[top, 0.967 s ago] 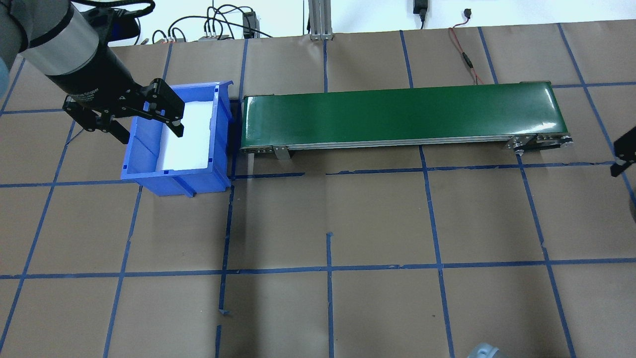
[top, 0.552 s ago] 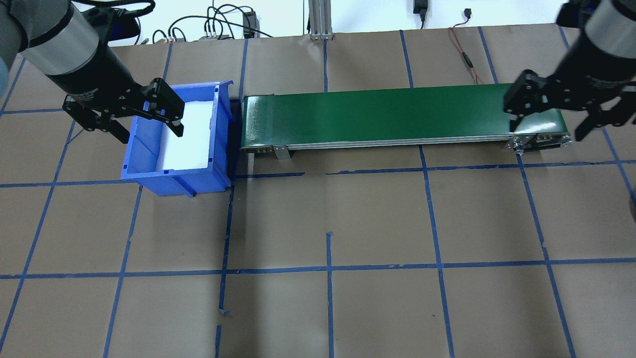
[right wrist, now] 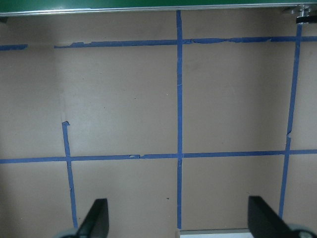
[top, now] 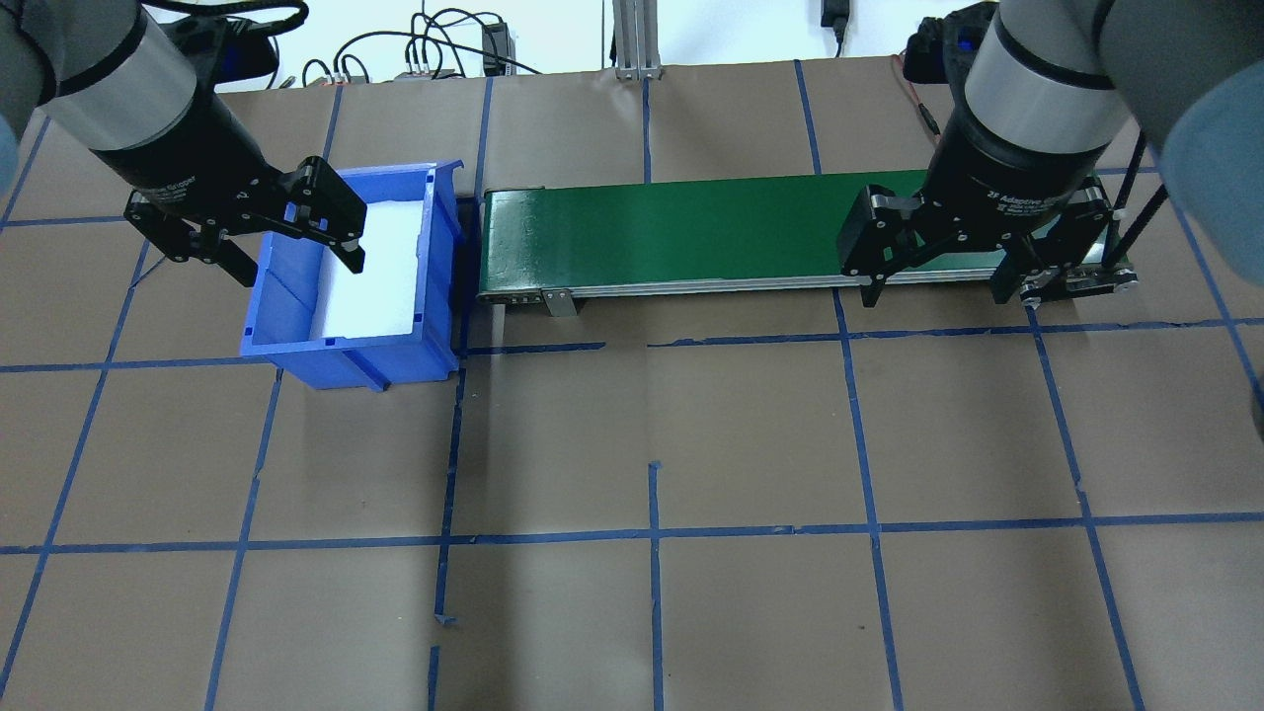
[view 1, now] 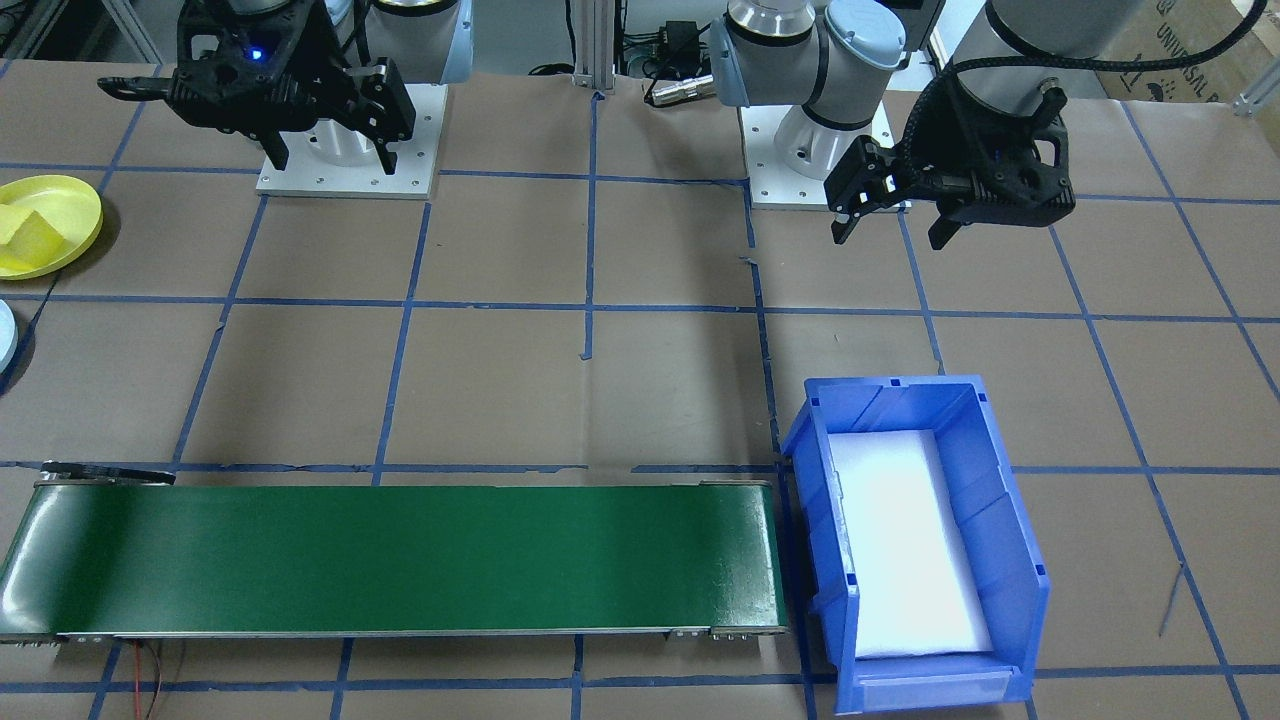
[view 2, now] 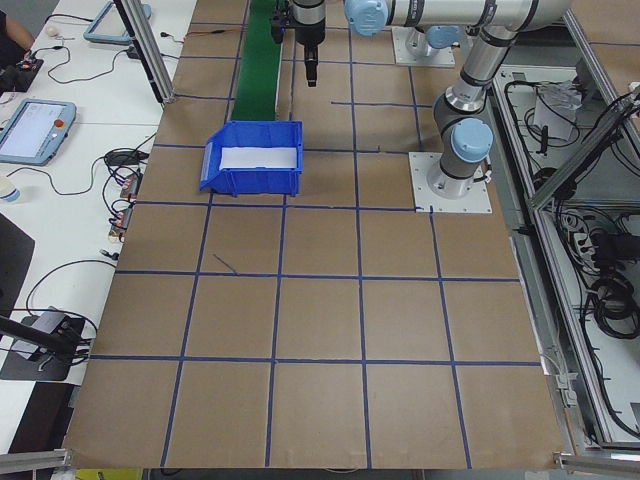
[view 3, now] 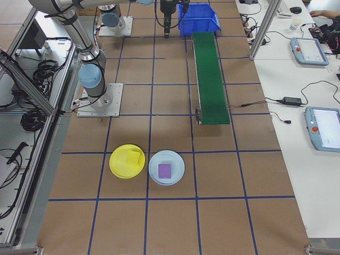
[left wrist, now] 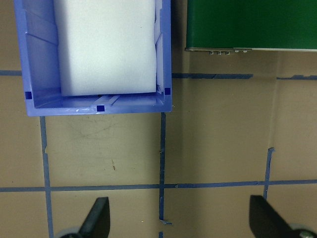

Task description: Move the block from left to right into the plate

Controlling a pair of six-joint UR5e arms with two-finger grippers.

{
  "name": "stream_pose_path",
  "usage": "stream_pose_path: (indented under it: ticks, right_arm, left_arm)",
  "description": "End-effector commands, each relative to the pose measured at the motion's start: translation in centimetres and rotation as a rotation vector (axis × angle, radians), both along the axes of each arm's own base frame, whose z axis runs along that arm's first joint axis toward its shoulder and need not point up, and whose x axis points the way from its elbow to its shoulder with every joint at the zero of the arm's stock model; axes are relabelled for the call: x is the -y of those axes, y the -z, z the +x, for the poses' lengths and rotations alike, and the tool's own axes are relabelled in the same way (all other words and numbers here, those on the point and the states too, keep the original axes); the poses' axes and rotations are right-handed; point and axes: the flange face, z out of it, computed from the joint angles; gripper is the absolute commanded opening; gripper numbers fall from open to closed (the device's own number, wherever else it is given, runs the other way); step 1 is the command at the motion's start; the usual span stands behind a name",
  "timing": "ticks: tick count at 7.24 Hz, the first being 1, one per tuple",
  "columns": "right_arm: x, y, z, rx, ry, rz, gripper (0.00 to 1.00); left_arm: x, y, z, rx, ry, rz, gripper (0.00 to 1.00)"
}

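Note:
The yellow plate (view 1: pixel 70 205) lies at the table's right end, and a yellow block (view 1: pixel 33 236) rests in it; the right side view shows the same plate (view 3: pixel 119 164) and block (view 3: pixel 133 156). My right gripper (top: pixel 936 294) hangs open and empty over the bare table in front of the green belt, high above the table (view 1: pixel 335 162). My left gripper (top: pixel 301 269) hangs open and empty above the bare table in front of the blue bin (top: pixel 351 348). Its wrist view shows bare paper between the fingers (left wrist: pixel 97 218).
The blue bin (view 1: pixel 985 500) holds only a white foam pad. The green conveyor belt (top: pixel 691 232) runs from the bin toward the right end with nothing on it. A pale blue plate (view 3: pixel 175 159) with a purple block (view 3: pixel 164 170) sits beside the yellow plate.
My right arm has swung in from the right edge and now hangs over the bare table in front of the belt, its gripper still open. The left arm has not moved.

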Motion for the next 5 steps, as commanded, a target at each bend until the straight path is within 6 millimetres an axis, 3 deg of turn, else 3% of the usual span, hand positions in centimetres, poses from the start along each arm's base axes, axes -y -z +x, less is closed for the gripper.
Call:
stream_pose_path:
  ticks: [1, 3, 5]
  right_arm:
    - [1.7, 0.2, -2.5, 0.020, 0.034, 0.000, 1.00]
    - [3.1, -0.1, -3.4, 0.038, 0.051, -0.062, 1.00]
    - [3.2, -0.1, -3.5, 0.052, 0.052, -0.093, 1.00]
  left_arm:
    - [0.0, 0.0, 0.0, 0.000, 0.000, 0.001, 1.00]
    - [-0.1, 0.3, 0.0, -0.002, -0.002, 0.007, 1.00]
    - [-0.1, 0.3, -0.1, -0.001, 0.001, 0.007, 1.00]
